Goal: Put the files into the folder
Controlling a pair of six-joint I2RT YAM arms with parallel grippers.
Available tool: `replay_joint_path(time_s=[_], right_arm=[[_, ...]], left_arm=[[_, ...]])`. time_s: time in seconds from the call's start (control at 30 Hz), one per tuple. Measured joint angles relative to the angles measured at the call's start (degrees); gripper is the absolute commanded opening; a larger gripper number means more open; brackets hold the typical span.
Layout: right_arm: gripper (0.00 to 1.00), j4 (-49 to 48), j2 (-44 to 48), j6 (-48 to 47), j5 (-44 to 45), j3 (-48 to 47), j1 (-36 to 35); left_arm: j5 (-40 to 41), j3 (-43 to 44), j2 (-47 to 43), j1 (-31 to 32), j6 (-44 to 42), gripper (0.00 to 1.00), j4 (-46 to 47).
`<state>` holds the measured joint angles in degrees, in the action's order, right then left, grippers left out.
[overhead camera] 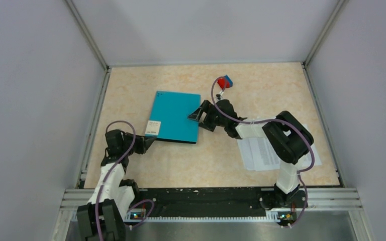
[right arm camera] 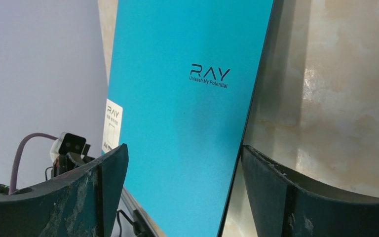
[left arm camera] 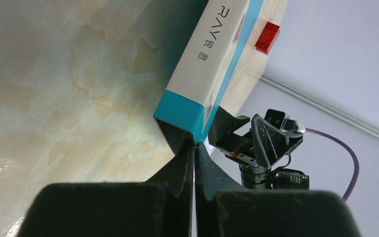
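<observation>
Barely started, I'd say: on the tabletop (overhead camera: 206,163) the teal folder (overhead camera: 173,116) lies shut in the middle. The files (overhead camera: 261,153) sit well apart on the right, partly under the right arm, so nothing's in yet. The right gripper (right arm camera: 183,148) has its jaws spread across the folder's right edge, while the left gripper (left arm camera: 194,148) has its jaws pressed together at the near-left corner, and I can't tell if they've pinched the cover.
</observation>
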<state>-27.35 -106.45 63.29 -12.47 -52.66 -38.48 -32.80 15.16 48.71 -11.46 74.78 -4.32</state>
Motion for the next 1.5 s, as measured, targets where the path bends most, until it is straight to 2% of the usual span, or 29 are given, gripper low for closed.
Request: replay_joint_path(time_s=[0.3, 0.7, 1.5], right_arm=[[0.81, -0.6, 0.2, 1.5, 0.0, 0.0, 0.0], [0.85, 3.7, 3.4, 0.7, 0.2, 0.0, -0.1], [0.86, 10.8, 5.9, -0.2, 0.9, -0.3, -0.7]], left_arm=[[0.1, -0.4, 0.5, 0.0, -1.0, 0.0, 0.0], [-0.5, -0.4, -0.5, 0.0, -1.1, 0.0, -0.4], [-2.4, -0.4, -2.0, 0.1, 3.4, 0.0, -0.4]])
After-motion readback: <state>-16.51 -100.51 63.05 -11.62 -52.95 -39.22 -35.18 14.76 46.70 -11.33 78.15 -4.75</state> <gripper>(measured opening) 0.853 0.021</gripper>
